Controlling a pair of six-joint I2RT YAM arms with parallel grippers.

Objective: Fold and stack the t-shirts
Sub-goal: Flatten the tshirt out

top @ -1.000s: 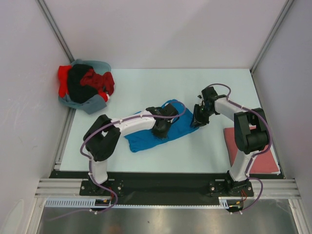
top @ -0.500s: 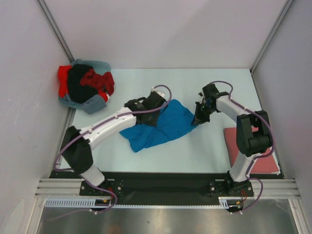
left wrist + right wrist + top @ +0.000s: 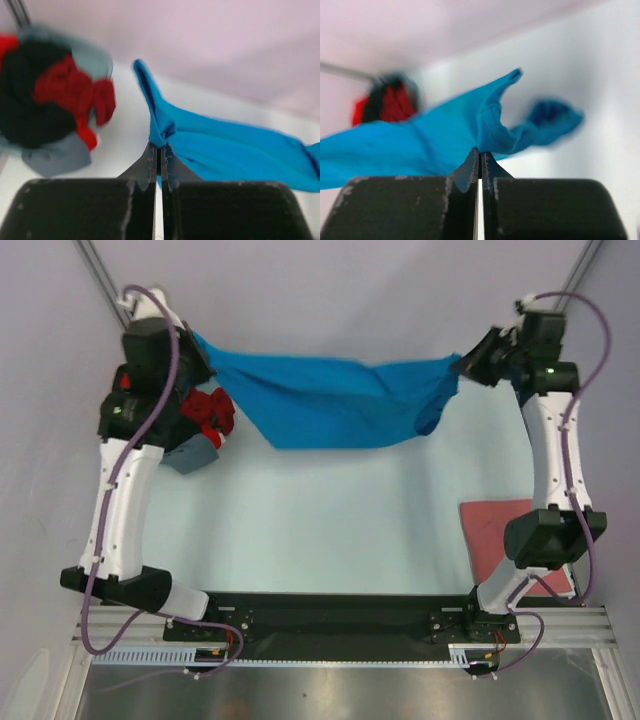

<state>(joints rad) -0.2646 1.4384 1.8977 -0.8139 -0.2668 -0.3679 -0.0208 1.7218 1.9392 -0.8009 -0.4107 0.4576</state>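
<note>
Above the far half of the worktop (image 3: 330, 530), the bright blue t-shirt (image 3: 330, 400) is hanging in the air, stretched sideways between the two arms and sagging in loose folds along its lower edge, with a bunched lump drooping near its right end. At the far left, the left end effector (image 3: 194, 338) is pinching one end of the cloth; in its wrist view the fingers are pressing tightly together on a small gathered tuck of blue fabric. At the far right, the right end effector (image 3: 464, 363) is likewise squeezing the opposite end, its fingers meeting on a ribbed hem that is curling upward. Under the left arm (image 3: 125, 490), in the far left corner, a heap of t-shirts (image 3: 207, 412) is lying crumpled in a grey-blue basket, showing bright red and black; the arm is hiding much of it from above, and the hanging blue cloth is passing just beside its right edge. On the near right of the worktop, a pinkish-red t-shirt (image 3: 492, 525) is lying flat, with the right arm (image 3: 552, 455) and its elbow joint covering part of it. Pale walls are closing in the space on the left, right and far sides.
</note>
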